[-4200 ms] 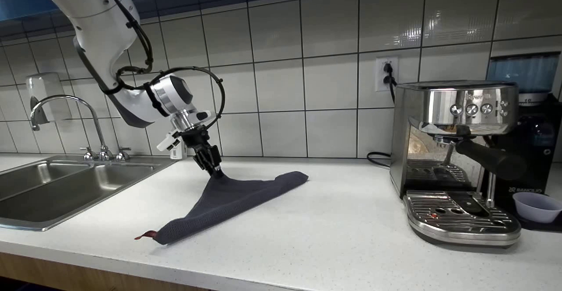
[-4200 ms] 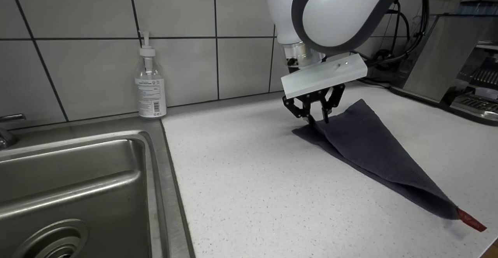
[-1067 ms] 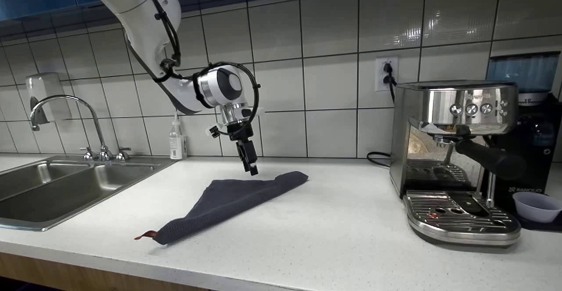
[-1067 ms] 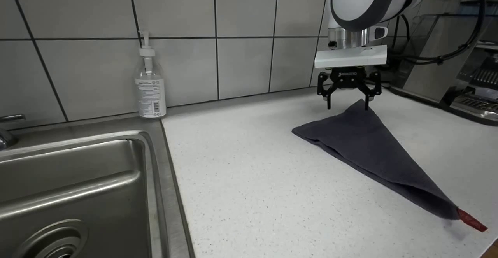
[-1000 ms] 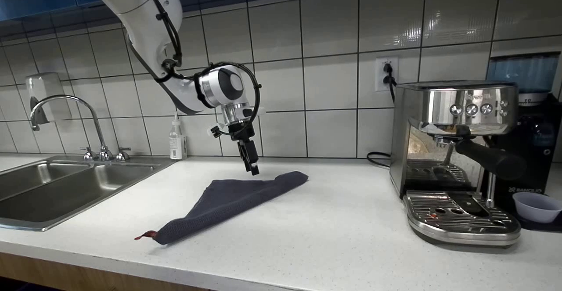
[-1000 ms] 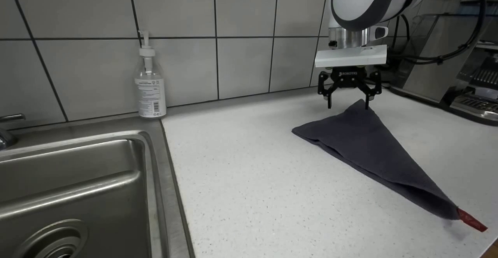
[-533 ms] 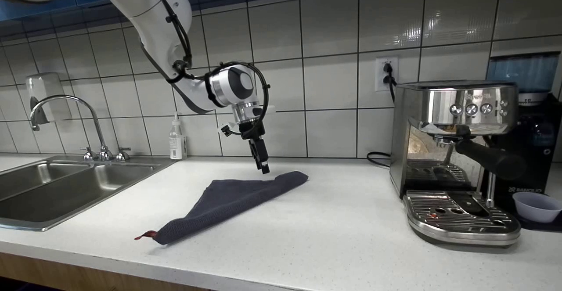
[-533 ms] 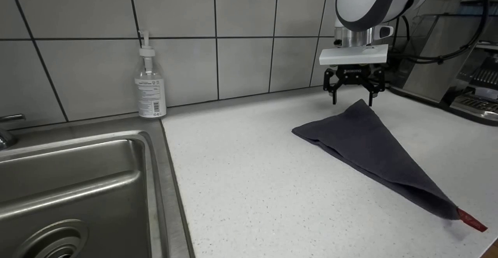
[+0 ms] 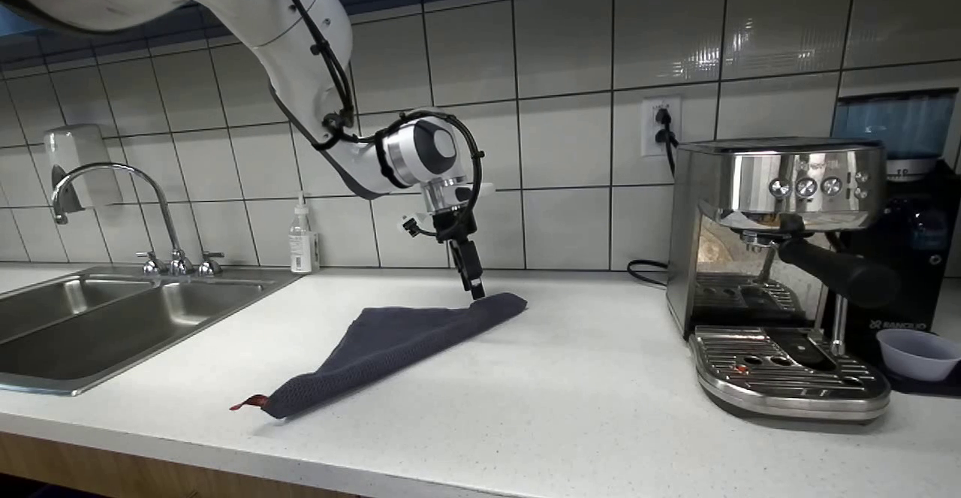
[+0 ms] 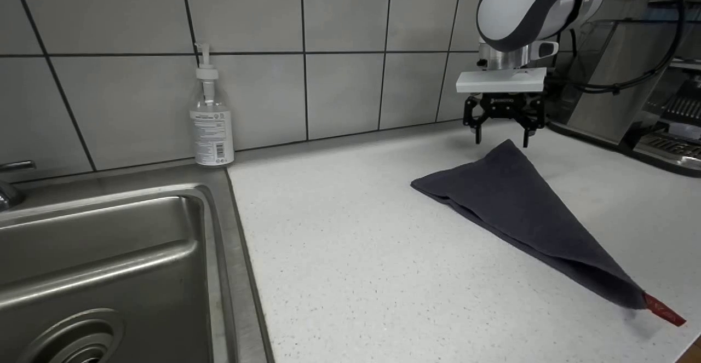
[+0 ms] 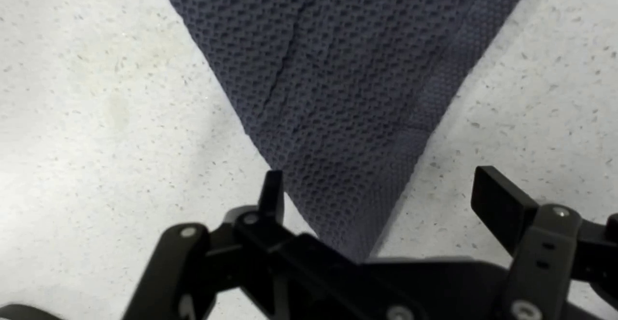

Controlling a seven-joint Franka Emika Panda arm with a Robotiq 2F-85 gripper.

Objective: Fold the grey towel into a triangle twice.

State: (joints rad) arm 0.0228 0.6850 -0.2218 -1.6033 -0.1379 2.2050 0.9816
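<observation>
The grey towel (image 9: 398,344) lies on the counter, folded over into a long triangle, in both exterior views. A red tag (image 10: 664,309) sticks out at its near end, and a loose lower layer shows along one long side. Over the pointed far end hovers my gripper (image 10: 502,143), jaws wide apart with nothing held. In the wrist view the towel (image 11: 347,78) narrows to a point between the fingers of the gripper (image 11: 379,171); its very tip is hidden behind the gripper's body. Exact height over the cloth is hard to tell.
A steel sink (image 9: 158,310) is set into the counter, with a pump bottle (image 10: 212,116) by its corner. An espresso machine (image 9: 781,182) and a pale bowl (image 9: 917,354) stand at the other end. Behind runs a tiled wall (image 9: 567,141).
About four seconds ago the gripper was down at the towel's side corner. It has since let go, risen and travelled to the far point, jaws open over the last second. The towel now lies still.
</observation>
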